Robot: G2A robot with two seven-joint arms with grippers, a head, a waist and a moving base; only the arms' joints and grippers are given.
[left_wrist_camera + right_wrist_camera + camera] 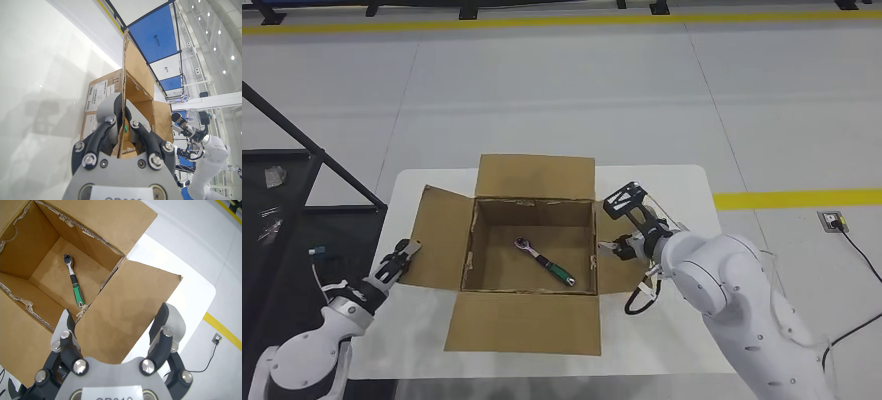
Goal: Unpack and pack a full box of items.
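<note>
Floor point(642, 90): pale grey and glossy, crossed by a yellow line point(792, 198); floor socket point(217, 338) with a black cable plugged in, off the counter's right side.
Counter point(662, 190): white, with rounded corners, carrying the box near its middle.
Box point(532, 212): brown cardboard, open at the top, upright, all four flaps folded outward; torn corrugated edges along the rim.
Far flap point(537, 175): spread flat away from the robot.
Near flap point(524, 322): spread flat toward the robot, ending short of the counter's front edge.
Left flap point(439, 235): held out sideways, its outer edge caught in the left tool.
Right flap point(128, 298): angled outward over the counter, passing beneath the right tool.
Ratchet wrench point(542, 260): lying flat on the box floor, diagonal, alone in there; steel head toward the far left corner, green-and-black handle toward the near right corner.
Left tool point(122, 103): clenched on the left flap, cardboard edge pinched between the black pads, at the box's left side.
Right tool point(116, 311): released, fingers spread wide, both above the right flap; contact with the cardboard not clear.
Labels point(98, 94): white printed stickers on the box's left outer wall, below the gripped flap.
</note>
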